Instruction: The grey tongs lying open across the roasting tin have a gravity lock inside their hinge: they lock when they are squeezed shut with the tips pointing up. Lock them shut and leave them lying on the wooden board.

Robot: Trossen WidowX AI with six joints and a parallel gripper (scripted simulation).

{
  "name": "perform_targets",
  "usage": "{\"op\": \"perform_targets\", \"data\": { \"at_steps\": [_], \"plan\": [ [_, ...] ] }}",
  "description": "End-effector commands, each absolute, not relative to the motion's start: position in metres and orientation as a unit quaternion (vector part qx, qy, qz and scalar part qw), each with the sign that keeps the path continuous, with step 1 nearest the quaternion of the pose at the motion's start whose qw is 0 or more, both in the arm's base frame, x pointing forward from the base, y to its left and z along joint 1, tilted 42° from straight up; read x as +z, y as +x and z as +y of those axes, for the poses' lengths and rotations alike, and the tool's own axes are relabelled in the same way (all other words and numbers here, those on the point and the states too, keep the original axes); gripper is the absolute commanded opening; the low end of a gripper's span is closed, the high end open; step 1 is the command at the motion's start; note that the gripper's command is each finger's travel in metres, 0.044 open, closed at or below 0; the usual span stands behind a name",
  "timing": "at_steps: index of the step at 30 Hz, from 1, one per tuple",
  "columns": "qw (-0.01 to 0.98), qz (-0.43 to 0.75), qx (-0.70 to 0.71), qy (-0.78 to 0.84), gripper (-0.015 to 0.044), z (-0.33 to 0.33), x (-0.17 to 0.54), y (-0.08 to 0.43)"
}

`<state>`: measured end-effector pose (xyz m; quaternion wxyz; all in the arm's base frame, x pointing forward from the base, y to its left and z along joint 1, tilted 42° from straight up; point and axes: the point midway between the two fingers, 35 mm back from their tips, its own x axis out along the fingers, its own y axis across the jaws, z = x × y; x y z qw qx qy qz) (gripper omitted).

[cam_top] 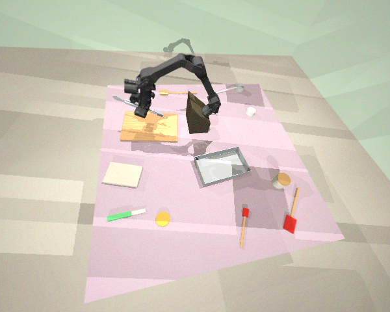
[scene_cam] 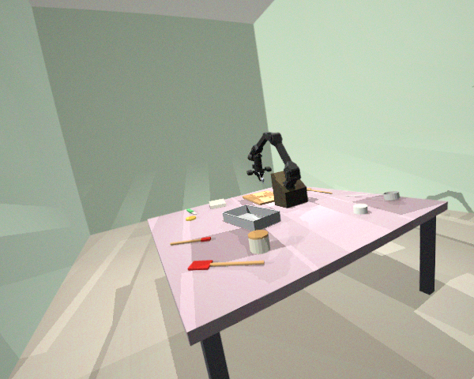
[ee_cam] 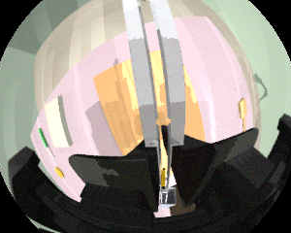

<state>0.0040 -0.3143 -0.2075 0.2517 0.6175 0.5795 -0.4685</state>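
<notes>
My gripper (cam_top: 142, 110) (scene_cam: 261, 176) (ee_cam: 160, 130) is shut on the grey tongs (cam_top: 121, 99) (ee_cam: 174, 97) and holds them in the air above the far side of the wooden board (cam_top: 168, 134) (scene_cam: 251, 198) (ee_cam: 111, 107). In the wrist view the two arms run close together with a narrow gap, and the hinge end is low between the fingers. One end shows left of the gripper in the top view, the other to its right. Their exact tilt and the lock inside the hinge cannot be seen. The roasting tin (cam_top: 227, 179) (scene_cam: 265, 221) stands without the tongs.
The dark base block (cam_top: 197, 122) (scene_cam: 290, 197) stands right of the board. A cream block (cam_top: 123, 174) (scene_cam: 217, 203) and a green-handled tool (cam_top: 119, 216) lie nearer the camera. A wooden spatula (cam_top: 164, 92) lies behind. A lidded jar (cam_top: 281, 181) (scene_cam: 258, 242) stands right of the tin.
</notes>
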Motion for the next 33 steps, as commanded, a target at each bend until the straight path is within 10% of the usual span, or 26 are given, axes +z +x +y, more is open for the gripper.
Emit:
{"op": "perform_targets", "data": {
  "at_steps": [1, 33],
  "plan": [
    [0.272, 0.576, -0.489, 0.597, -0.0150, -0.315, -0.211, 0.004],
    [0.406, 0.498, -0.621, 0.448, -0.0150, -0.309, -0.221, 0.011]
  ]
}}
